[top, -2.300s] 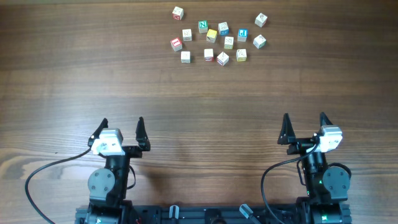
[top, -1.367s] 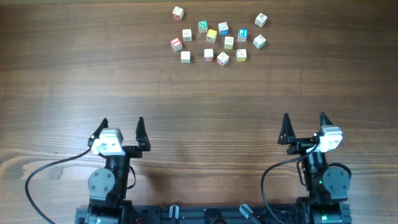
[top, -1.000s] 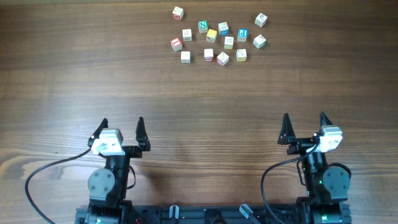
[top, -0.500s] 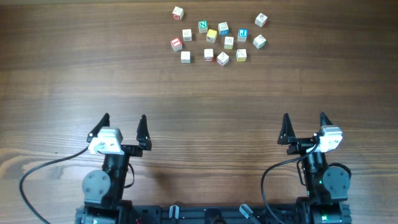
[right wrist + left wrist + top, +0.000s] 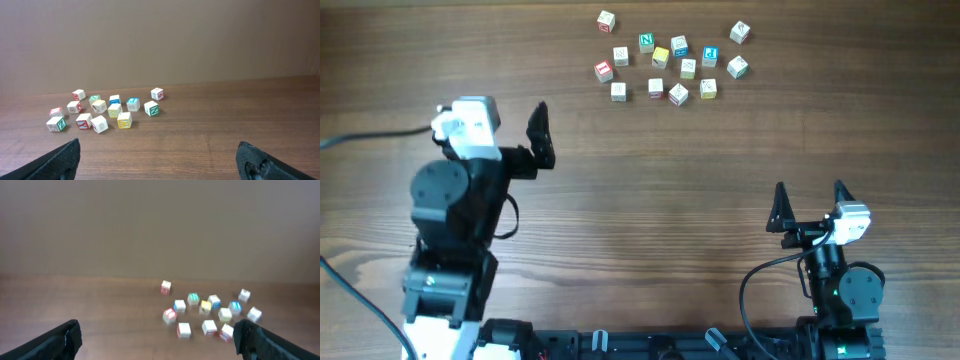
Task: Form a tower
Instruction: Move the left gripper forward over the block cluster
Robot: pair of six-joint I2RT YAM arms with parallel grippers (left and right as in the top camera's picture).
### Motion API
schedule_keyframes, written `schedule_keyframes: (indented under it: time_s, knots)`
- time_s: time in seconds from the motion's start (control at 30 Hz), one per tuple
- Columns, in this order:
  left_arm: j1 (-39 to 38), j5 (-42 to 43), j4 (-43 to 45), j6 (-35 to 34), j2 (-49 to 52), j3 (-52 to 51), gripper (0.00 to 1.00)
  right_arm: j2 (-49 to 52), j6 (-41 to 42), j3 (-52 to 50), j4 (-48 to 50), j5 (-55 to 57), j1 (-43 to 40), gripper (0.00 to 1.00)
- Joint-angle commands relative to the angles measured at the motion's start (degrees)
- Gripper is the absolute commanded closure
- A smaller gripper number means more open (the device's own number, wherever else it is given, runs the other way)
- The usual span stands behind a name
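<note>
No tower is in view; only loose single letter cubes (image 5: 670, 60) lie scattered at the table's far middle, none stacked. Among them are a yellow cube (image 5: 660, 57), a blue-lettered cube (image 5: 710, 54) and a red one (image 5: 603, 71). My left gripper (image 5: 492, 112) is raised over the left of the table, well short of the cubes, open and empty. Its wrist view shows the cubes (image 5: 210, 312) ahead, blurred, between the left gripper's (image 5: 160, 342) wide-spread fingers. My right gripper (image 5: 809, 190) stands open and empty near the front right edge. The right wrist view has the cubes (image 5: 105, 112) far ahead left of the right gripper (image 5: 160, 162).
Bare wooden tabletop (image 5: 720, 150) lies between both grippers and the cubes. A black cable (image 5: 370, 135) runs off left from the raised left arm. The arm bases sit along the front edge. A plain wall (image 5: 160, 40) stands behind the table.
The left arm has lifted from its rest near the front edge and swung forward and up on the left. The right arm and the cubes have not moved.
</note>
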Motion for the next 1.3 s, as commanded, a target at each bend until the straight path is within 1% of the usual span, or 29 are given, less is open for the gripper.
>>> schedule_keyframes:
  time_s: [0.0,0.07,0.1,0.2,0.23,0.3,0.4,0.5,0.6,0.8,0.87,1.1,1.2,1.27]
  knots:
    - [0.2,0.7,-5.4,0.3,5.7,10.1,0.00,-0.2,-1.0,-0.1,0.1,-1.1,0.1,0.00]
    - [0.2,1.7,-9.2,0.3,10.2,15.0,0.00,-0.2,-1.0,-0.1,0.1,-1.1,0.1,0.00]
    - [0.2,3.8,-11.4,0.3,13.4,18.2,0.00,-0.2,-1.0,-0.1,0.1,-1.1,0.1,0.00]
    - [0.2,7.8,-13.8,0.3,19.8,23.3,0.00,-0.2,-1.0,-0.1,0.1,-1.1,0.1,0.00]
    - [0.1,9.5,-14.9,0.3,23.4,26.0,0.00,-0.2,-1.0,-0.1,0.1,-1.1,0.1,0.00]
    - [-0.8,10.0,-16.5,0.6,27.7,29.1,0.00,-0.2,-1.0,-0.1,0.1,-1.1,0.1,0.00]
    - [-3.4,10.1,-16.3,3.6,31.4,31.0,0.00,-0.2,-1.0,-0.1,0.1,-1.1,0.1,0.00]
    - [-6.3,10.1,-14.3,6.4,33.8,31.1,0.00,-0.2,-1.0,-0.1,0.1,-1.1,0.1,0.00]
    - [-7.5,9.9,-12.2,6.5,36.3,31.1,0.00,-0.2,-1.0,-0.1,0.1,-1.1,0.1,0.00]
    - [-8.4,9.9,-12.5,6.5,44.1,31.1,0.00,-0.2,-1.0,-0.1,0.1,-1.1,0.1,0.00]
    - [-9.2,9.9,-12.4,6.5,45.4,31.1,0.00,-0.2,-1.0,-0.1,0.1,-1.1,0.1,0.00]
    - [-11.6,10.1,-13.0,6.1,45.5,31.2,0.00,-0.2,-1.0,-0.1,0.1,-1.1,0.1,0.00]
    - [-11.9,10.1,-16.6,5.8,45.5,34.0,0.00,-0.2,-1.0,-0.1,0.1,-1.1,0.1,0.00]
    - [-11.9,10.1,-17.6,4.3,45.5,36.8,0.00,-0.2,-1.0,-0.1,0.1,-1.1,0.1,0.00]
